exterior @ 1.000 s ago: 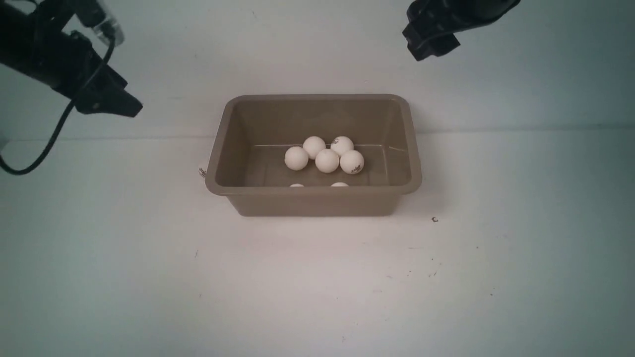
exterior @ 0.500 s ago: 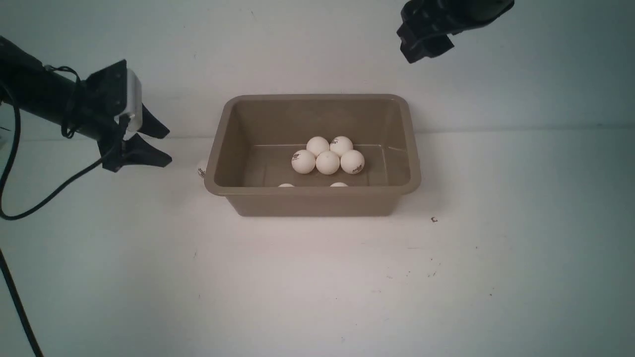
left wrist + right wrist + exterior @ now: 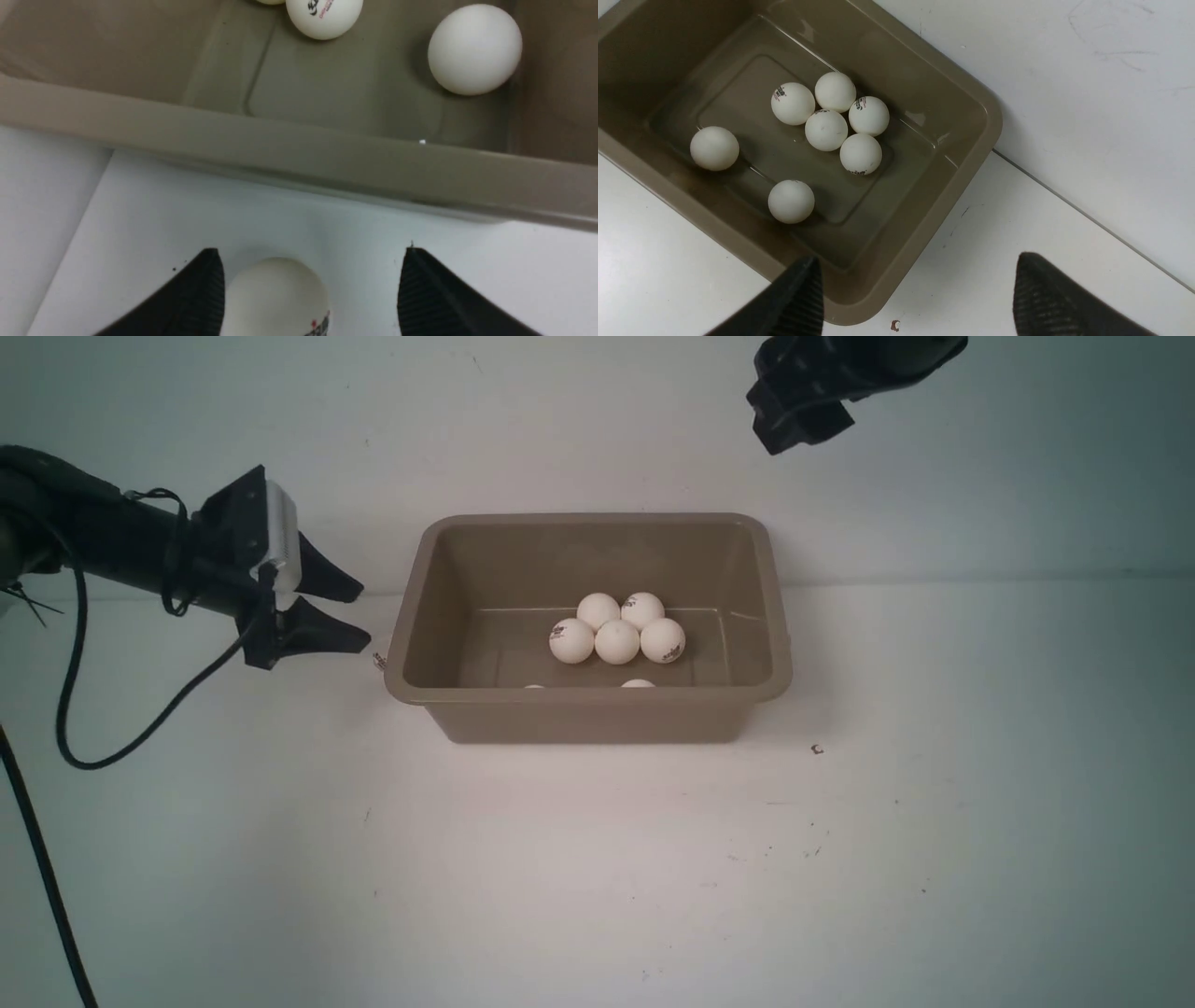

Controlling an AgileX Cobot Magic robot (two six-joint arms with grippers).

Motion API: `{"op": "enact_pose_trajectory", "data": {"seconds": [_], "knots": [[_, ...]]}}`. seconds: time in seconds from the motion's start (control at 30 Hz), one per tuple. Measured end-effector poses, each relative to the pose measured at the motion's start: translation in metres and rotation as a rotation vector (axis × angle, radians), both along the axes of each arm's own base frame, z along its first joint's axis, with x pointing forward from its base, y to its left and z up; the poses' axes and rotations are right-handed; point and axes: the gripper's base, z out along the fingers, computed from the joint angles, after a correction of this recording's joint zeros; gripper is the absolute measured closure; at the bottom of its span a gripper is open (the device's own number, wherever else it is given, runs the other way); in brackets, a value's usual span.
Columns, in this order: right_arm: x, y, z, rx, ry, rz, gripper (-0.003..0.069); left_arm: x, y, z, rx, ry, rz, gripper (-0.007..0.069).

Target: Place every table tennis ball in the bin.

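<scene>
table tennis balls (image 3: pixel 826 129): 8 | bin (image 3: pixel 588 719): 1 | claws: 2, left claw (image 3: pixel 366 614) and right claw (image 3: pixel 920 259)

text: none readable | table tennis balls (image 3: pixel 322 18): red-and-black logo prints, too blurred to read

The left arm (image 3: pixel 93 546) reaches in low from nine o'clock, roughly level. Its left tool (image 3: pixel 362 613) points toward three o'clock, the two black fingers (image 3: pixel 317 633) spread wide apart. The right arm (image 3: pixel 896 350) hangs high at one o'clock. The right tool (image 3: pixel 794 425) angles down toward seven o'clock, jaws likewise wide apart.
</scene>
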Motion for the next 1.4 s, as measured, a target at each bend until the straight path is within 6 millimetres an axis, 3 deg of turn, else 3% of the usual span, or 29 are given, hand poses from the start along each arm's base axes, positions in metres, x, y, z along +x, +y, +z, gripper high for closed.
{"op": "enact_pose_trajectory", "data": {"seconds": [0.7,1.4], "knots": [[0.0,0.0,0.0,0.002,0.001,0.001,0.0162,0.009,0.001,-0.012,-0.026,-0.017,0.076,0.0178],[0.0,0.0,0.0,0.002,0.001,0.001,0.0162,0.011,0.001,-0.047,-0.066,0.056,0.115,0.0178]]}}
